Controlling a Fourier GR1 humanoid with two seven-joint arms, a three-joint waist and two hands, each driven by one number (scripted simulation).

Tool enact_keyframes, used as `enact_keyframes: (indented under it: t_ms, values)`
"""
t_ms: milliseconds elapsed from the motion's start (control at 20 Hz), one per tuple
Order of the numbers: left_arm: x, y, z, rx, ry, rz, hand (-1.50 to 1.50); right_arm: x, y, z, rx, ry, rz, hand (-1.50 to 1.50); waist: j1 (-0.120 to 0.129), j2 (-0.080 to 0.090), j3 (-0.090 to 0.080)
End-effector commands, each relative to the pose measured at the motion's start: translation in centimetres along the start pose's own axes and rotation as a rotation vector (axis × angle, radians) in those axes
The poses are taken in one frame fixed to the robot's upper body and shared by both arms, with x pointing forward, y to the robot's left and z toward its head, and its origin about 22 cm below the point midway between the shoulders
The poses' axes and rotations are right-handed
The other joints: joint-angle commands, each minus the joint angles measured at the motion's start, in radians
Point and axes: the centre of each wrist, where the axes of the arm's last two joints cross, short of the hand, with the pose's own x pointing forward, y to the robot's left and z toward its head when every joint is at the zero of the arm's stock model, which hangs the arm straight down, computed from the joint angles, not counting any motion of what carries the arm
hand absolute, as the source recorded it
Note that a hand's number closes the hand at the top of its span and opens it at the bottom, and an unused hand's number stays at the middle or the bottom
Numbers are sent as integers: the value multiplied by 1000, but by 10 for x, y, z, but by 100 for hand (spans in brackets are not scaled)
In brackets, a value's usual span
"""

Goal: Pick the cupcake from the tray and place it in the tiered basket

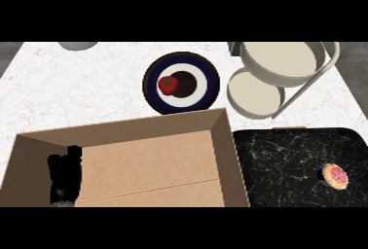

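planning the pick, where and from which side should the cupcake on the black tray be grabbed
Grip the cupcake round its sides, coming from above. It sits alone near the right edge of the black tray, frosted top up, so its sides look free all round.

You're looking down at a kitchen counter: a white marbled worktop [86,87] carries a navy-and-white plate [201,73] with a red apple [168,84]. Beside it stand a tiered basket [280,63] and a black tray [287,165].
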Motion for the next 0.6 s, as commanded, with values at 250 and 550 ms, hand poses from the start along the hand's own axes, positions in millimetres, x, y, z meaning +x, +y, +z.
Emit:
enact_keyframes:
  t_ms: [250,550]
  values:
    - [-11,-27,18,-94,-19,-15,0,65,1,42,-6,162,387,-150,41,8,-1]
    - [-4,-35,7,-111,-2,-3,0,79,31,41,-25,211,449,-150,53,10,2]
